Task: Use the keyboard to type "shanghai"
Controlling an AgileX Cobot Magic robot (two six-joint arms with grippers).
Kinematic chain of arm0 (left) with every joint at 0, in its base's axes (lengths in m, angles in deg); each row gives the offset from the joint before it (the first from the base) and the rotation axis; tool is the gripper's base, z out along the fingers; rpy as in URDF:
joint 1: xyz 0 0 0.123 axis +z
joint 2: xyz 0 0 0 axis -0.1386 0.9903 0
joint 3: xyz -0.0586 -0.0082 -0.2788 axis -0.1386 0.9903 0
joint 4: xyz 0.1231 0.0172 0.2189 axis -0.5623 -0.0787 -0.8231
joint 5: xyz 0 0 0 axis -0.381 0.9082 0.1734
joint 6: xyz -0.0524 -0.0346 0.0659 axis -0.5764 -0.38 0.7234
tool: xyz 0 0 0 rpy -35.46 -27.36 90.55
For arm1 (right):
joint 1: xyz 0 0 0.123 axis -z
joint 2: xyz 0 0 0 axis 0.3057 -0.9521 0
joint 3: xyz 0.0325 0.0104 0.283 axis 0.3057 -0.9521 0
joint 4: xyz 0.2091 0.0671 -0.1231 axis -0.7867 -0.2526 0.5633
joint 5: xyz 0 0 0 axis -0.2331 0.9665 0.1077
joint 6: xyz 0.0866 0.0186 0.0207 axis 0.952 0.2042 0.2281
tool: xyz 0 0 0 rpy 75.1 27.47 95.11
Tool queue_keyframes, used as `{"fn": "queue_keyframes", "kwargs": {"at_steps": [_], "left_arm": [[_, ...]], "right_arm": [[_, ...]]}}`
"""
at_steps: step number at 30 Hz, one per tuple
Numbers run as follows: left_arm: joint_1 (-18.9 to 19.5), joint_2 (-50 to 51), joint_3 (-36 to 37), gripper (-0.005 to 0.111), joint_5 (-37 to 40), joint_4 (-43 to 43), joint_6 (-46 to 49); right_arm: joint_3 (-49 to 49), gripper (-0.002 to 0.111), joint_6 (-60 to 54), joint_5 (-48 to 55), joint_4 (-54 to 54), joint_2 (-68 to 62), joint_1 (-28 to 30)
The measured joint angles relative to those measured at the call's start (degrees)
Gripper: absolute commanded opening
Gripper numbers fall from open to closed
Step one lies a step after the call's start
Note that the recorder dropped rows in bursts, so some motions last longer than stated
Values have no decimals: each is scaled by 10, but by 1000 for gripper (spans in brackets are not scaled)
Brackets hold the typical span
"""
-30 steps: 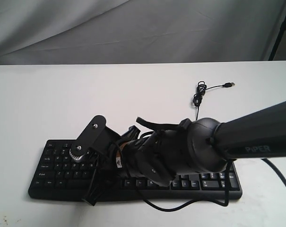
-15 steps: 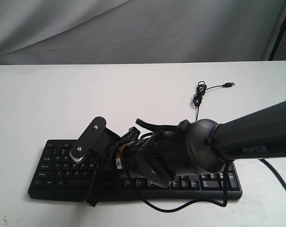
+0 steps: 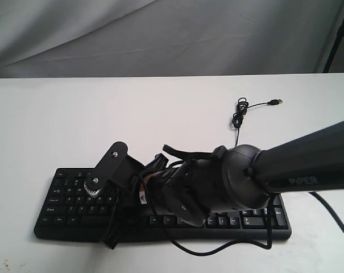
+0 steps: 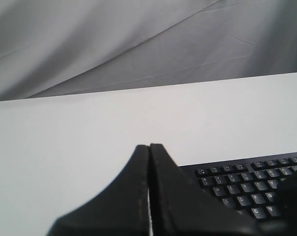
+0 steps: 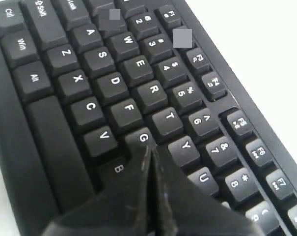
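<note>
The black keyboard (image 3: 69,200) lies at the table's near edge. My right gripper (image 5: 148,148) is shut, nothing between its fingers. Its tip sits low over the keys at the edge of the G key (image 5: 143,138), between B and Y, and it hides the key beyond G. Whether it presses a key I cannot tell. In the exterior view the right arm (image 3: 240,181) reaches across the keyboard's middle from the right and hides many keys. My left gripper (image 4: 149,146) is shut and empty, raised to the left of the keyboard, pointing at the bare table beyond it.
The keyboard's thin cable runs back to a coil (image 3: 239,111) with the USB plug (image 3: 278,102) on the white table (image 3: 75,114). A grey cloth backdrop (image 3: 160,34) hangs behind the table. A loose arm cable (image 3: 217,250) droops in front of the keyboard.
The right arm has sunk slightly over the keyboard. The left gripper has stayed where it was.
</note>
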Motion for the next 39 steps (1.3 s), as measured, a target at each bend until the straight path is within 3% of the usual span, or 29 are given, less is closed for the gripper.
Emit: {"fn": "queue_keyframes", "kwargs": {"at_steps": [5,10,15,22,32,39], "left_arm": [[0,0,0,0,0,0,0],[0,0,0,0,0,0,0],[0,0,0,0,0,0,0],[0,0,0,0,0,0,0],[0,0,0,0,0,0,0],[0,0,0,0,0,0,0]], "right_arm": [[42,0,0,85,-15,14,0],[176,0,0,227,-106,11,0],[277,0,-1,305,-208,-12,0],[303,0,-1,329,-279,-50,0],[303,0,-1,299,-281,-76,-8],[362,0,0,328,-262,-122,-8]]}}
